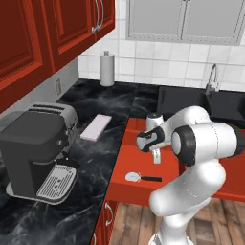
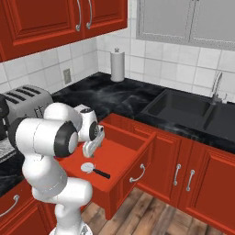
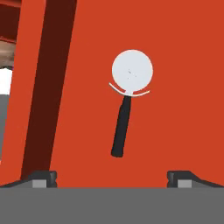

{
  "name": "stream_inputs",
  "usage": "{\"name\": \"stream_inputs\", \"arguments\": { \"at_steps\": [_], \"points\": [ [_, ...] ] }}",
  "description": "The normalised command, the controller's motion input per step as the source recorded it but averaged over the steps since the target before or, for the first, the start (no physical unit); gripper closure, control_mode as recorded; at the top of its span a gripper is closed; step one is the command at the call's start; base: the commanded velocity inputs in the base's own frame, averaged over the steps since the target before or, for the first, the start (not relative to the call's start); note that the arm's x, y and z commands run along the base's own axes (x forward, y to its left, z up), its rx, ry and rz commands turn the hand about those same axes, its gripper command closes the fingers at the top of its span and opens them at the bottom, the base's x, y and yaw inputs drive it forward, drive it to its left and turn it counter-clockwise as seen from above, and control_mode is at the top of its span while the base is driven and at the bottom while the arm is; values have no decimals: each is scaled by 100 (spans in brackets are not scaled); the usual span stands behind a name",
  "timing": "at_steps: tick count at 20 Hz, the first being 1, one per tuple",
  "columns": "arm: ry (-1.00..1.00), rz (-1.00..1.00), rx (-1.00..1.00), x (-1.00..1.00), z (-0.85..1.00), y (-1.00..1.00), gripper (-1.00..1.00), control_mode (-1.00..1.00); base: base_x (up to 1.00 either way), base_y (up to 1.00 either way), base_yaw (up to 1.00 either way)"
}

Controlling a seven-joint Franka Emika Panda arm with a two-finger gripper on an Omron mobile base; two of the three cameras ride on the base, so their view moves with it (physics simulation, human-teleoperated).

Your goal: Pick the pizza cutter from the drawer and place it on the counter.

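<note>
Claw above the open drawer, nothing held.

The claw hangs over the drawer with its two fingers spread wide and nothing between them. Below it, apart from the fingers, the pizza cutter lies flat on the red drawer bottom, near the side wall closest to the robot's base, its black handle toward the claw in the hand view. To the left, on the counter, are a pink block, a toaster and a coffee machine.

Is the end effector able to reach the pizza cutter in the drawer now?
Probably yes: the drawer is open, the pizza cutter lies alone on its bottom, and the open end effector hangs above it.
</note>
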Motion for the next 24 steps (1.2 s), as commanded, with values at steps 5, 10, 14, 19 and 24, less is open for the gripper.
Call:
{"name": "stream_inputs", "arguments": {
  "at_steps": [5, 10, 14, 19, 24],
  "points": [
    [23, 11, 0, 23, -55, -3, -100, -100, 0, 0, 0],
    [9, -4, 0, 0, -69, 0, -100, -100, 0, 0, 0],
    [3, -9, 0, 0, -80, 0, -100, -100, 0, 0, 0],
    [-11, -6, 2, 18, -80, 0, -100, -100, 0, 0, 0],
    [-25, 0, 0, 44, -73, 0, -100, -100, 0, 0, 0]
  ]
}}
